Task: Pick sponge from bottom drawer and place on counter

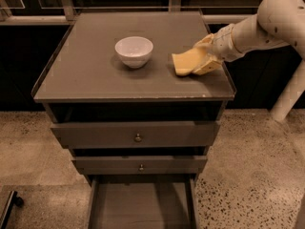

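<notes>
Grey bench (86,75) up top: white bowl (134,50) at centre, sponge (183,61) just right of it, gripper (199,59) open at its right end. Bottom drawer (143,209) stands open below.

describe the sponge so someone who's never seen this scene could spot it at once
Find the grey counter topping the three-drawer cabinet. On its right side in the camera view, right of the white bowl, sits the sponge, its right end by the open fingers of the gripper. It is a flat pale-yellow pad, unlike the round white bowl.
</notes>
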Robot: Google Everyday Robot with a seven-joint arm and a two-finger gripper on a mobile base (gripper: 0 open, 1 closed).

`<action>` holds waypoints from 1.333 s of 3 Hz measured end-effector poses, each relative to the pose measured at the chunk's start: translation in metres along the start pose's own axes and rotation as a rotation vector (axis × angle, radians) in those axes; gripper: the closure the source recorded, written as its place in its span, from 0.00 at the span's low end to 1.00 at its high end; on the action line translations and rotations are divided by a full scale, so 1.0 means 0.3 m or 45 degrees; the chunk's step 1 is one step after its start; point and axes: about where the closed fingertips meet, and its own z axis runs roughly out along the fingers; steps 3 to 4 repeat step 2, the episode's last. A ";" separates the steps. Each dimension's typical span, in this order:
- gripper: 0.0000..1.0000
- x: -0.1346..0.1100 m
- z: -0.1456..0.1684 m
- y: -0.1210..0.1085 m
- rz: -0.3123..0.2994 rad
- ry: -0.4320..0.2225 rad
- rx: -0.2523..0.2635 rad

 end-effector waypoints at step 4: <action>0.00 0.000 0.001 0.000 0.000 0.000 0.000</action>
